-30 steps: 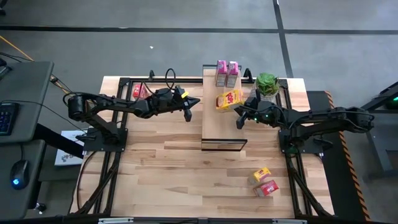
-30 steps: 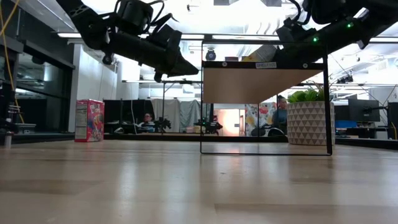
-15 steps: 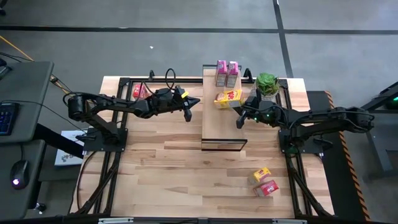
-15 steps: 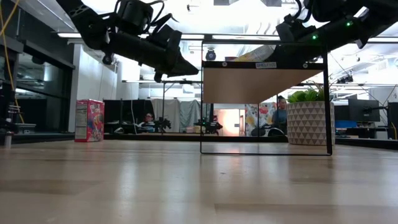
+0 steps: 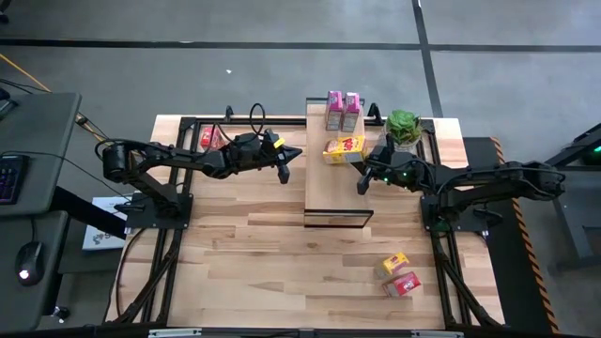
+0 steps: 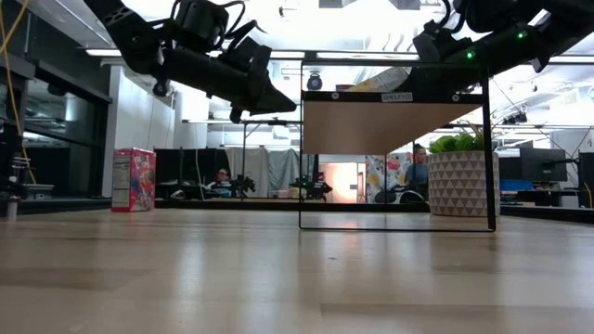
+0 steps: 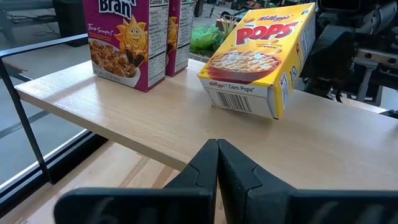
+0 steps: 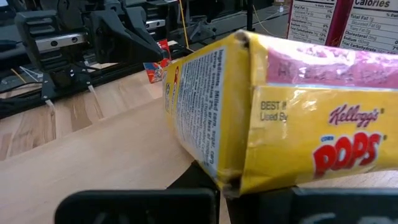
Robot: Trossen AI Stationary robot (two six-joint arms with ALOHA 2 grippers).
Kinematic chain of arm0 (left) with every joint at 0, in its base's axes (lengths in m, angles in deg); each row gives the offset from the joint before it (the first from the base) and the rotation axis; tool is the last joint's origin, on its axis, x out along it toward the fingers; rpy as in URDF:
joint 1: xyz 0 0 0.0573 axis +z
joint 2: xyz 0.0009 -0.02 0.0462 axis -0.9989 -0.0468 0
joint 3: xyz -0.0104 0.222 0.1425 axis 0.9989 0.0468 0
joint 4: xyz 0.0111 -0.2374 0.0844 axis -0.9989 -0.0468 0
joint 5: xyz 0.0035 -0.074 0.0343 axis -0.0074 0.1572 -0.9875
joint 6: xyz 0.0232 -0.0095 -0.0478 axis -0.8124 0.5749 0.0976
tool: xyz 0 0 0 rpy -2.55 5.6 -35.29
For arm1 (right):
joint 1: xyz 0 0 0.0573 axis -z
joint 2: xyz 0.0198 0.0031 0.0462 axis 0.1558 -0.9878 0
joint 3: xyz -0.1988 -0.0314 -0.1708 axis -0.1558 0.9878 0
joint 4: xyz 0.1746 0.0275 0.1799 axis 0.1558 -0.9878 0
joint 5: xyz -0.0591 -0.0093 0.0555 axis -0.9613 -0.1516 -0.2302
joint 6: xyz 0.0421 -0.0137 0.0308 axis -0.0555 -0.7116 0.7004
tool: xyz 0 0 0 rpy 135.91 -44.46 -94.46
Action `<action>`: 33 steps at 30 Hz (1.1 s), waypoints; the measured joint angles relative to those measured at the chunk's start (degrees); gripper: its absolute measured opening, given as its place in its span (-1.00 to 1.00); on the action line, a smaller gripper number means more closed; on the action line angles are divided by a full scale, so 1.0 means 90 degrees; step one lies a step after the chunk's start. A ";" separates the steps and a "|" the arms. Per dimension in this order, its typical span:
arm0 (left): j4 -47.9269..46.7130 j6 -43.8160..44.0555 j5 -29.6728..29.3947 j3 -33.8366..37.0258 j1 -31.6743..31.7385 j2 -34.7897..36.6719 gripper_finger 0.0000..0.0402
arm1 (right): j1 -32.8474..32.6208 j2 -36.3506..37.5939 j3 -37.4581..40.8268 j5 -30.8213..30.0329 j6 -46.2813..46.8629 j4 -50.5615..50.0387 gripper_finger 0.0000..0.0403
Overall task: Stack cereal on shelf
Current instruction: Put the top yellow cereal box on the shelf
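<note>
A yellow cereal box (image 5: 345,148) sits tilted on the light-wood shelf (image 5: 333,197); my right gripper (image 5: 367,155) is shut against its right-hand end. Two pink boxes (image 5: 342,111) stand upright at the shelf's far end. A red box (image 5: 211,138) stands on the table's far left. Another yellow box (image 5: 394,263) and a red one (image 5: 404,284) lie on the table near the right front. My left gripper (image 5: 299,152) is shut and hovers just off the shelf's left edge, level with the board (image 7: 124,118). My right gripper comes level from the table's right and has its shut fingers under the yellow box's lower corner (image 8: 214,163). Both fingers show in part; the box hides the rest. The box is tilted, with its barcode end's lower edge (image 7: 239,111) on the shelf board.
A green potted plant (image 5: 404,127) stands at the table's far edge, right of the shelf and close behind my right arm. The shelf's near half is bare board. Dark frame rails run along the table's left and right sides.
The yellow box has tipped a little against my shut right gripper and lies flatter and slightly farther toward the shelf's left. Over the last half second nothing has visibly moved.
</note>
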 joint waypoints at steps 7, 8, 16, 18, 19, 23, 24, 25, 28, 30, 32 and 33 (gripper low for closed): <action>-0.0004 0.0005 0.0000 0.0002 0.0000 0.0000 -1.00 | 0.0000 0.0042 -0.0110 -0.0536 -0.0012 -0.0504 -1.00; -0.0005 0.0005 0.0001 0.0002 0.0000 0.0000 -1.00 | 0.0000 0.0041 -0.0197 -0.0662 0.0031 -0.0757 -1.00; -0.0005 0.0006 0.0001 0.0002 -0.0048 0.0000 -1.00 | 0.0000 0.0039 -0.0471 -0.1270 0.0185 -0.1415 -1.00; -0.0005 0.0007 0.0002 0.0002 -0.0053 0.0000 -1.00 | 0.0000 0.0039 -0.0471 -0.1448 0.0144 -0.1405 -1.00; -0.0005 0.0005 0.0002 0.0002 -0.0053 0.0000 -1.00 | -0.0005 0.0039 -0.0471 -0.1538 0.0119 -0.1387 -1.00; -0.0004 0.0005 0.0002 0.0002 -0.0053 0.0000 -1.00 | -0.0200 0.0039 -0.0471 -0.1772 -0.0193 -0.1167 -1.00; -0.0004 0.0006 0.0002 0.0002 -0.0053 0.0000 -1.00 | -0.0280 0.0039 -0.0471 -0.1875 -0.0304 -0.1075 -1.00; -0.0004 0.0005 0.0002 0.0002 -0.0053 0.0000 -1.00 | -0.0357 0.0039 -0.0471 -0.1961 -0.0405 -0.0976 -1.00; -0.0003 0.0005 0.0000 0.0002 -0.0053 0.0000 -1.00 | -0.0546 0.0039 -0.0471 -0.2108 -0.0623 -0.0845 -1.00; -0.0001 0.0025 0.0002 0.0002 -0.0053 0.0000 -1.00 | -0.0600 0.0039 -0.0471 -0.2161 -0.0639 -0.0851 -1.00; 0.0016 0.0128 0.0002 0.0002 -0.0053 0.0000 -1.00 | -0.0597 0.0039 -0.0471 -0.2162 -0.0639 -0.0850 -1.00; 0.0017 0.0187 0.0002 0.0002 -0.0053 0.0000 -1.00 | -0.0597 0.0039 -0.0469 -0.2161 -0.0636 -0.0852 -1.00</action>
